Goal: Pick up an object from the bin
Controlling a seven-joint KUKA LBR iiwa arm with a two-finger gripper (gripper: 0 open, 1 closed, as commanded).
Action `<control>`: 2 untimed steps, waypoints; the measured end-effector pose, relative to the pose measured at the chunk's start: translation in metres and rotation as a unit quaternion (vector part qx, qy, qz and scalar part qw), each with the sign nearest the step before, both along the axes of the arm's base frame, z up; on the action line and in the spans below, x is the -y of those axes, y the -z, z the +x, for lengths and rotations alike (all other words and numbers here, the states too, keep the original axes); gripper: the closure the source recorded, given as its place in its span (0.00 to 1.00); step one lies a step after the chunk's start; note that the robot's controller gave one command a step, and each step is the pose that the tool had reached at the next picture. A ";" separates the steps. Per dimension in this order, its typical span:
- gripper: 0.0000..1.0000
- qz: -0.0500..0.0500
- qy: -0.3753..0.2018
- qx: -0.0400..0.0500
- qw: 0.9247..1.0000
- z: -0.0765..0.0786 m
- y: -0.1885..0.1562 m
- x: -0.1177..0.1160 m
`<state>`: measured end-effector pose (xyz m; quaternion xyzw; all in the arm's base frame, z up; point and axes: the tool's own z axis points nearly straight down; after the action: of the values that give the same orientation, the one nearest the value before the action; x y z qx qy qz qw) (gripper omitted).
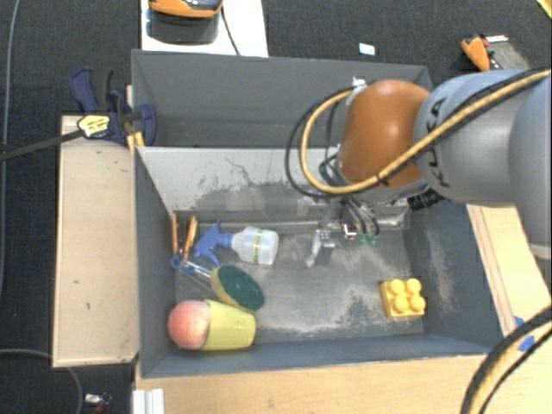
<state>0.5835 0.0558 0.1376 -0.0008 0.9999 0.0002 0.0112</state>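
Note:
My gripper point(323, 241) hangs below the orange wrist cover, over the bare middle of the bin floor toward the back wall. Just to its left lies a small spray bottle point(248, 244) on its side, with a blue trigger head and a clear whitish body. A yellow studded toy brick point(403, 297) sits on the floor to the gripper's lower right, apart from it. I see nothing held in the gripper.
Along the bin's left side lie a dark green round disc point(239, 287), a yellow cup point(228, 327) on its side with a pink-red ball point(188, 324) at its mouth, and thin orange sticks point(181, 233) against the wall.

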 end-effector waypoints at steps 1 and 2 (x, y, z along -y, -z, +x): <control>0.00 0.001 0.009 -0.008 1.000 -0.010 0.024 -0.081; 0.00 0.000 0.020 -0.003 1.000 -0.001 0.054 -0.020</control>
<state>0.5827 0.0754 0.0836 0.0187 0.9998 0.0001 0.0080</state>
